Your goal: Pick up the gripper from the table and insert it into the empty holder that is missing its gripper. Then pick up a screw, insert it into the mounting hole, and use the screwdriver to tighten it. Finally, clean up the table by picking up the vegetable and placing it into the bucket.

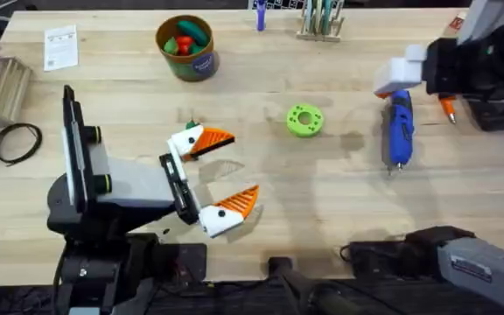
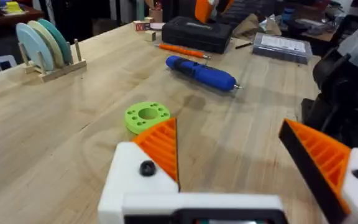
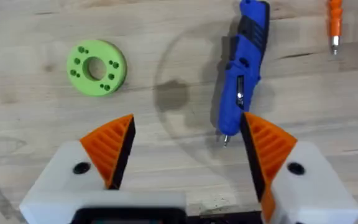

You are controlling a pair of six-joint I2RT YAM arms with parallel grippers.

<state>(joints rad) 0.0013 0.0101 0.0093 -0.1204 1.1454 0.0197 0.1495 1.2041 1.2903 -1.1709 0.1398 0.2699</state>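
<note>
- Paper card (image 1: 59, 45) and a black cable loop (image 1: 16, 140) lie at the far left of the table (image 1: 339, 201), well apart from everything I handle.
- Left gripper (image 1: 226, 172) of mine reaches out low over the wood from the lower left. Its jaws are spread wide with nothing between them, and both white fingers carry orange ribbed tips. In the left wrist view the same gripper (image 2: 229, 134) frames bare tabletop.
- The bucket (image 1: 186, 48) stands upright at the back of the table, beyond my left gripper and well apart from it. Red and green toy vegetables are heaped inside it, and its blue label faces the camera.
- A flat green disc (image 1: 304, 120) with a centre hole lies right of my left gripper, between it and the screwdriver. It also shows in the wrist views (image 2: 146, 116) (image 3: 96, 67).
- A wooden rack of round plates (image 2: 45, 46) stands at the back edge.
- The screwdriver (image 1: 399, 127) lies flat on the wood at the right, bit pointing toward the near edge. It touches neither the disc nor the thin orange tool.
- Right gripper (image 1: 399, 74) of mine hangs over the screwdriver's far end. Its jaws (image 3: 188, 134) are parted and hold nothing. The blue body (image 3: 244, 62) lies on the table beyond and between them.
- The thin orange pen-like tool (image 1: 449, 109) lies just right of the screwdriver.
</note>
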